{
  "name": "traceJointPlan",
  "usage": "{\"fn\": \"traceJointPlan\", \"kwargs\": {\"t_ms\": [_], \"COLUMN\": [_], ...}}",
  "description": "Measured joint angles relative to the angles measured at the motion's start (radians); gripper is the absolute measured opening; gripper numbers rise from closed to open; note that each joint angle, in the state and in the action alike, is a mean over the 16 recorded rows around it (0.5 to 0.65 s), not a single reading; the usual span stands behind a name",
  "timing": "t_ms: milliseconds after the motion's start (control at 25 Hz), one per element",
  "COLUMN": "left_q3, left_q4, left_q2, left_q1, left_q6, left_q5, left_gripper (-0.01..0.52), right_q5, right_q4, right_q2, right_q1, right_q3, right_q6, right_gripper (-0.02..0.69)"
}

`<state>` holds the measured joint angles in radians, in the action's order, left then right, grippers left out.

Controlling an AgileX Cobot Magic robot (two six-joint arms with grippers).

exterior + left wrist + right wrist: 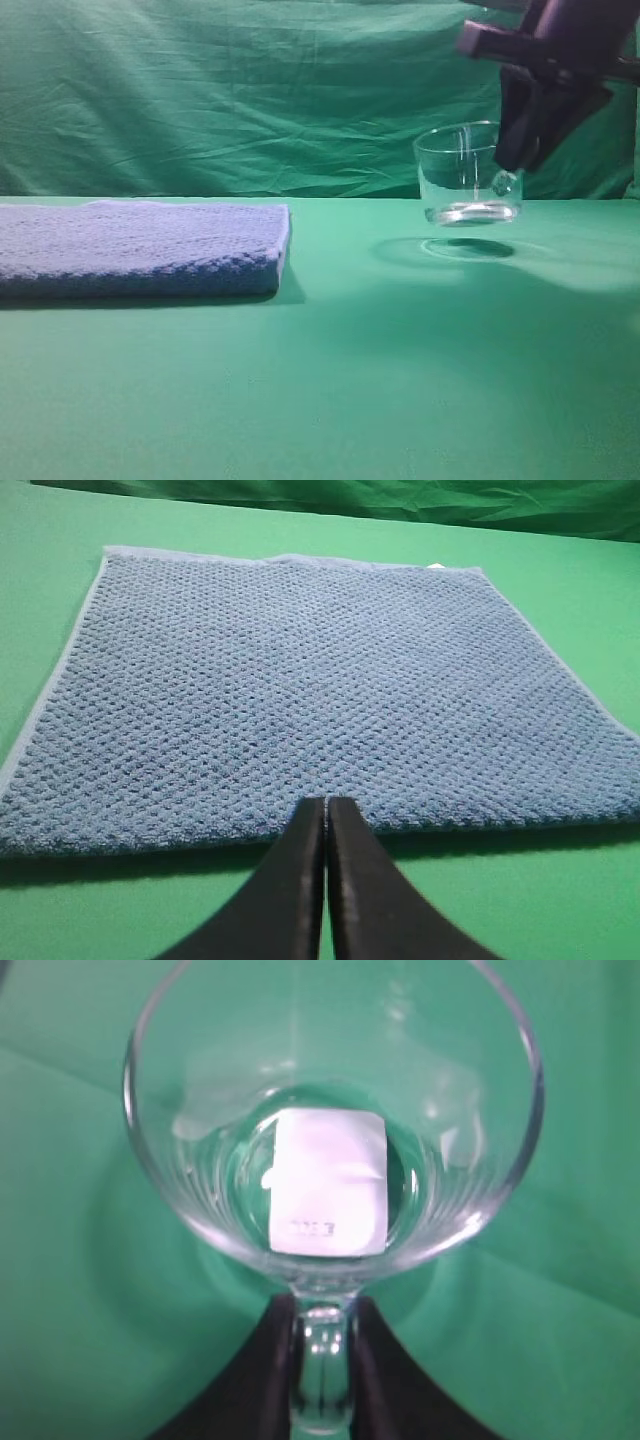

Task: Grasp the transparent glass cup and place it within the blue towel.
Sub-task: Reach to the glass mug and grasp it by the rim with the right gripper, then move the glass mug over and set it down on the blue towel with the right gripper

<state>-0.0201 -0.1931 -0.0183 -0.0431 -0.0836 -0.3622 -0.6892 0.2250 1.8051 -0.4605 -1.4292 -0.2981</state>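
A: Starting at the left: blue towel [140, 250] lying flat on the green tabletop [400, 380], thick folded edge facing right. Left gripper [325, 815] parked just short of the towel's near edge, jaws pressed together, holding nothing.

B: Then open tabletop between towel and cup?

A: Yes, bare green cloth across the middle, nothing standing in the way. Further right, the transparent glass cup [470, 175] hanging clear of the tabletop, shadow ring beneath it, well apart from the towel.

B: Held how?

A: Right gripper [322, 1360] clamped on the small glass handle, one jaw on each side, seen plainly in the right wrist view. White label [328, 1182] visible through the base. Cup roughly upright, perhaps tilted a touch; hard to judge through clear glass.

B: So which step?

A: Probably grasp done and lift made, carry not yet done. Next: a leftward sweep across the open stretch, high enough to clear the towel's raised right edge [283, 245], then a lowering well inside the border, base flat.

B: Risks?

A: Handle-only hold, so possible swing or twist of the cup. Also worth keeping away from the left gripper near the towel's edge.
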Motion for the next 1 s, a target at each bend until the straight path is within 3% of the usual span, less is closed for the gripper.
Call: {"fn": "traceJointPlan", "kwargs": {"t_ms": [320, 600, 720, 1000], "left_q3": [0.000, 0.000, 0.000, 0.000], "left_q4": [0.000, 0.000, 0.000, 0.000], "left_q2": [0.000, 0.000, 0.000, 0.000], "left_q1": [0.000, 0.000, 0.000, 0.000], "left_q6": [0.000, 0.000, 0.000, 0.000], "left_q5": [0.000, 0.000, 0.000, 0.000], "left_gripper": [0.000, 0.000, 0.000, 0.000], "right_q5": [0.007, 0.048, 0.059, -0.012], "right_q4": [0.008, 0.014, 0.017, 0.011], "right_q2": [0.223, 0.433, 0.490, 0.524], "right_q1": [-0.184, -0.266, -0.277, -0.279], "right_q3": [-0.289, -0.471, -0.511, -0.570], "right_q6": [-0.069, -0.108, -0.117, -0.108], "right_gripper": [0.106, 0.111, 0.151, 0.320]}}
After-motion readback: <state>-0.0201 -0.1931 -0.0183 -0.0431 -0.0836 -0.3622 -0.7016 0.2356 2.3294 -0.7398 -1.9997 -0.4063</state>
